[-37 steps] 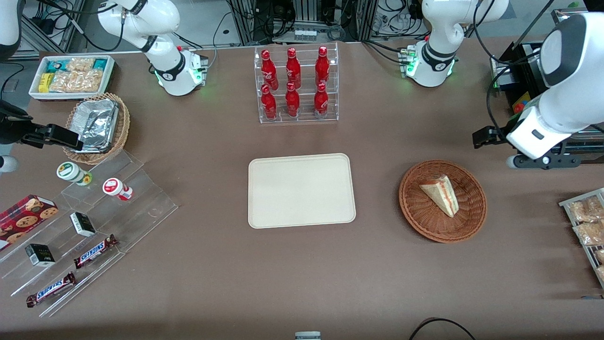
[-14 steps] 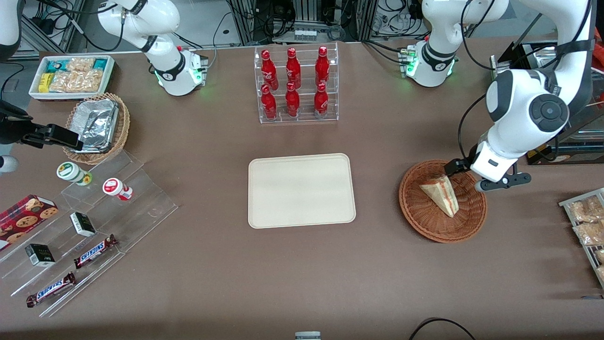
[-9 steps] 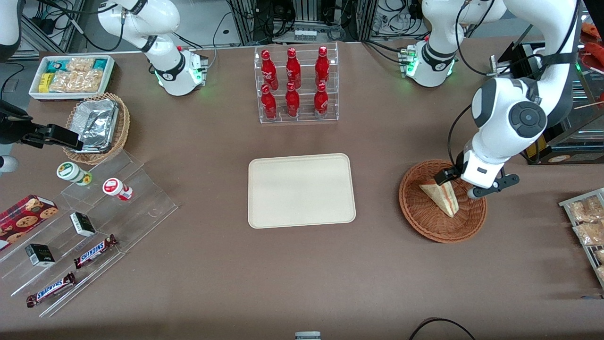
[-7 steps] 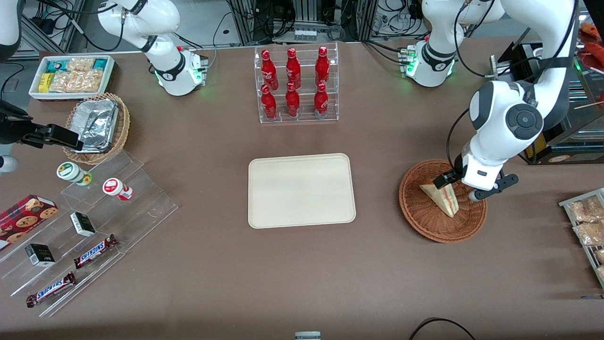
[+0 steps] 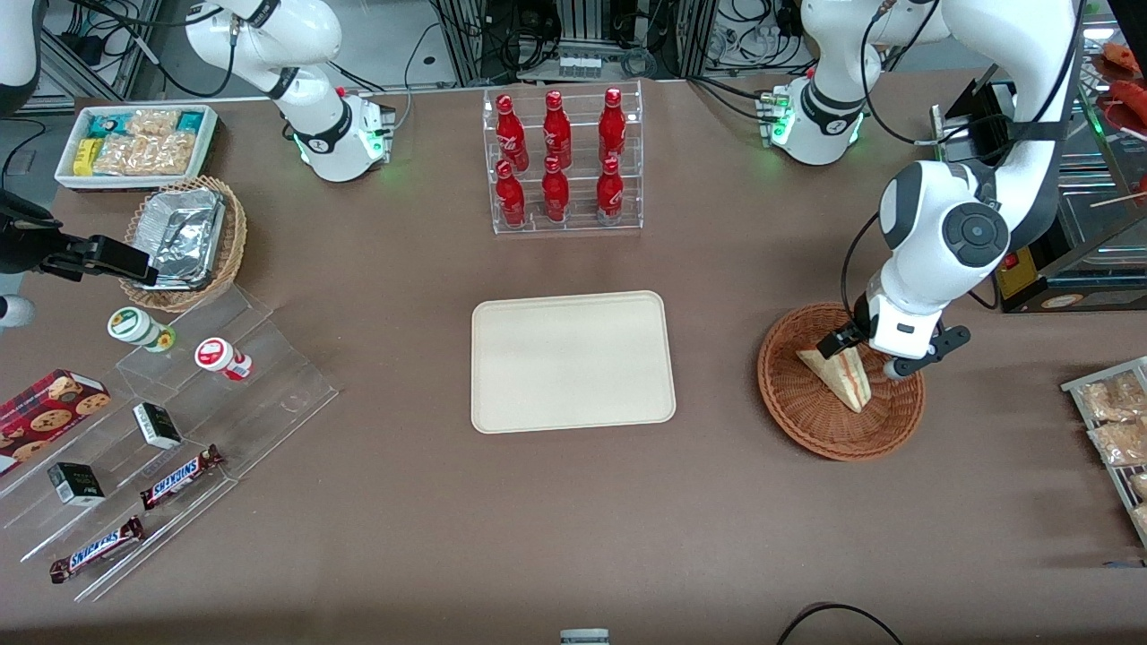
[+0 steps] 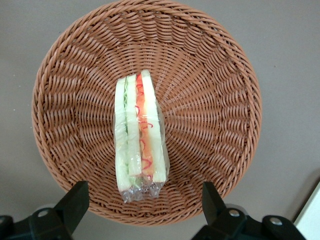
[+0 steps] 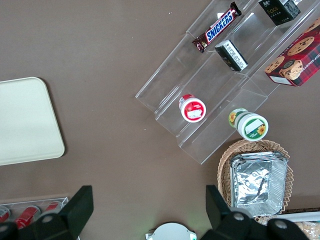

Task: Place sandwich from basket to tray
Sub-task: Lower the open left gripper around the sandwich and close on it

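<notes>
The sandwich (image 5: 838,376), a clear-wrapped wedge of white bread with red and green filling, lies in the round reddish-brown wicker basket (image 5: 789,403). My left gripper (image 5: 867,354) hangs open just above the basket, over the sandwich's wide end, with one finger on each side and nothing held. In the left wrist view the sandwich (image 6: 139,135) stands on edge in the middle of the basket (image 6: 240,100), and the gripper (image 6: 144,205) straddles its wrapped end. The cream tray (image 5: 573,361) lies flat beside the basket, toward the parked arm's end.
A clear rack of red bottles (image 5: 560,161) stands farther from the camera than the tray. A tan basket with a foil container (image 5: 184,242), a white snack bin (image 5: 134,143) and a stepped acrylic shelf (image 5: 179,430) sit toward the parked arm's end. Snack packets (image 5: 1116,421) lie in another white bin, away from the basket.
The left arm has swung in from the working arm's end of the table and come down over the basket, its gripper staying open. The sandwich has not moved.
</notes>
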`<action>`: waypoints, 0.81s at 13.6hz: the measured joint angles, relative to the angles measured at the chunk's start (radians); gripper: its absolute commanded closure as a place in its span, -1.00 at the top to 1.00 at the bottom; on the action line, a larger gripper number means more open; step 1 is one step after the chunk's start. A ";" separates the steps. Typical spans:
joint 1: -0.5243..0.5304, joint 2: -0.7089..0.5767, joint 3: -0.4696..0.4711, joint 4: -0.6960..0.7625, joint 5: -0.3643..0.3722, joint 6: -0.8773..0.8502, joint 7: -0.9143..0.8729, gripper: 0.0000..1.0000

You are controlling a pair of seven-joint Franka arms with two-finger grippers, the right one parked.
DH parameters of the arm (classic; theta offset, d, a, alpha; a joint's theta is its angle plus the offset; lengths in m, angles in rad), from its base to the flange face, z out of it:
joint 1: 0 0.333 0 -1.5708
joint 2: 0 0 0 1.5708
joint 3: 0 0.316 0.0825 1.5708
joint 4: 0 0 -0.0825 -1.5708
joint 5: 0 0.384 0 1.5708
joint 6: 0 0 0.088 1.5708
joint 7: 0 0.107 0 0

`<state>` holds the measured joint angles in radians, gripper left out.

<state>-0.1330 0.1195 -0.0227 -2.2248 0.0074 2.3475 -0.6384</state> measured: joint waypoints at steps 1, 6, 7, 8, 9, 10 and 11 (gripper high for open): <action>0.000 0.006 0.001 -0.005 0.000 0.016 -0.001 1.00; 0.006 0.042 0.006 -0.088 0.000 0.190 -0.003 1.00; 0.009 0.050 0.007 -0.097 0.000 0.208 -0.003 1.00; 0.013 0.060 0.009 -0.101 0.000 0.216 -0.003 1.00; 0.016 0.068 0.010 -0.101 0.000 0.219 -0.003 1.00; 0.018 0.075 0.010 -0.101 0.000 0.224 -0.003 0.98; 0.018 0.082 0.010 -0.101 0.000 0.228 -0.003 0.90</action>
<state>-0.1150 0.2014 -0.0129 -2.3261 0.0072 2.5754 -0.6418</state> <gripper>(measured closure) 0.004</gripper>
